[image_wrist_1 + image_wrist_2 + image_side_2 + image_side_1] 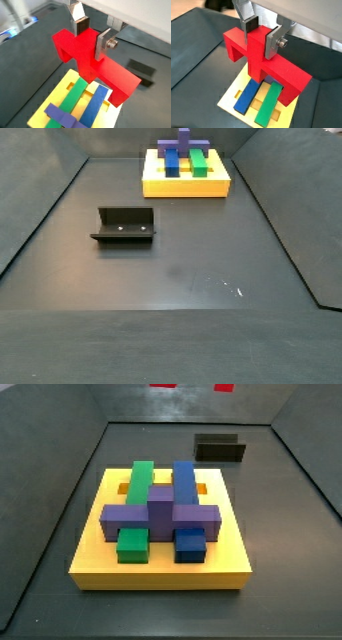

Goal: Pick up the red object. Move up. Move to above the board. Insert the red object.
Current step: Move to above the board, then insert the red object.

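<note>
Held high over the dark bin floor, the red object (90, 60) hangs in the gripper (91, 36), its central post pinched between the two silver fingers (103, 44); both wrist views show the plates pressed on the post, crossbar and two short legs pointing down. Directly beneath it in both wrist views lies the board (238, 95), the yellow slab already carrying a green block (268, 103), a blue block (248, 95) and a purple piece (63, 116). In a side view the board (160, 569) sits alone in frame, with only slivers of red (162, 386) at the top edge; the dark fixture (219, 448) stands behind it, well apart. By these pictures the pick-up, the lift and the move over the board look done. What remains, it seems, is the descent and the insertion itself; the slot meant to receive the legs cannot be made out.
</note>
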Tool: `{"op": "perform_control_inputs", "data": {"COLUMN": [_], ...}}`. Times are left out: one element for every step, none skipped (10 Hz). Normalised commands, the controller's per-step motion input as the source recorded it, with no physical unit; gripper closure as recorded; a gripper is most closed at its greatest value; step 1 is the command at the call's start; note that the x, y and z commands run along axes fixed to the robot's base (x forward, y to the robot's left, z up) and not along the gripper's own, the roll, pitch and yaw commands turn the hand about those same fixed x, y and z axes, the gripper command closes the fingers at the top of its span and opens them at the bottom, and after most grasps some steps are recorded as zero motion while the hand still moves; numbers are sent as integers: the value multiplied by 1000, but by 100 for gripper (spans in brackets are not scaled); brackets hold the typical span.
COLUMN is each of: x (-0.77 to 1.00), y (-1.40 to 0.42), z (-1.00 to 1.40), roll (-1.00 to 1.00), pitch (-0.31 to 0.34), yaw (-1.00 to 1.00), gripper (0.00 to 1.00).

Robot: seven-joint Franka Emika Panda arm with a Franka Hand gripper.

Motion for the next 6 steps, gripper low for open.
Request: {"op": "perform_control_inputs", "data": {"x": [79, 90, 83, 3, 29, 103], "y": [-38, -39, -33, 160, 377, 377], "z": [32, 30, 24, -354, -520, -463], "roll": [101, 96, 96, -186, -326, -353], "pitch": [250, 218, 182, -43, -127, -140], "yaw": [818, 485, 300, 17, 149, 243], "gripper": [100, 100, 100, 100, 100, 100]}}
